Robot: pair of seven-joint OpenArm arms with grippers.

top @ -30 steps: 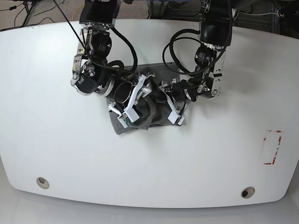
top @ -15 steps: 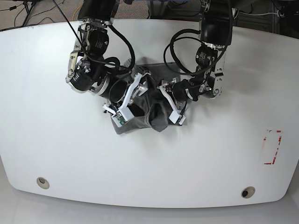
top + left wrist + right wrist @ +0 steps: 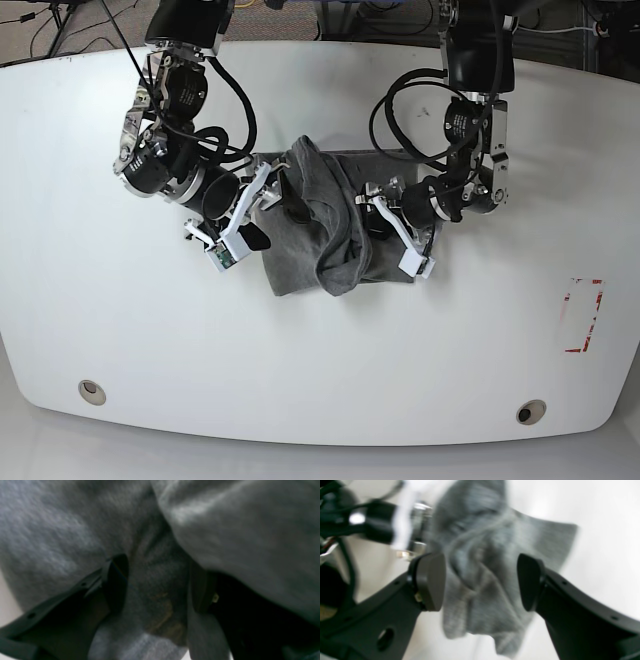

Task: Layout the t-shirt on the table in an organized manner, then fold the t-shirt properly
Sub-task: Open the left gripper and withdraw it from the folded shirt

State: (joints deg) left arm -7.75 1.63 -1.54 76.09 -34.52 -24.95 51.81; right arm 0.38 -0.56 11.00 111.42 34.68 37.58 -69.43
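The grey t-shirt [image 3: 325, 225] lies crumpled in a raised heap in the middle of the white table [image 3: 100, 300]. My left gripper [image 3: 392, 232] is at the heap's right side. In the left wrist view [image 3: 158, 585] its fingers [image 3: 116, 580] stand apart with the t-shirt [image 3: 155, 562] loose between them, and cloth drapes over the right finger. My right gripper [image 3: 245, 218] is open at the heap's left edge. In the right wrist view [image 3: 481, 580] its pads [image 3: 431, 580] are apart and hold nothing, with the t-shirt [image 3: 490, 555] beyond them.
A red-and-white tape mark [image 3: 583, 315] is on the table at the right. Two small round holes [image 3: 91, 390] [image 3: 530, 411] sit near the front edge. Cables and floor show beyond the table's far edge.
Both arms have moved apart. The right gripper came out of the cloth and went left. The left gripper went right and the t-shirt shifted right with it, its heap now taller.
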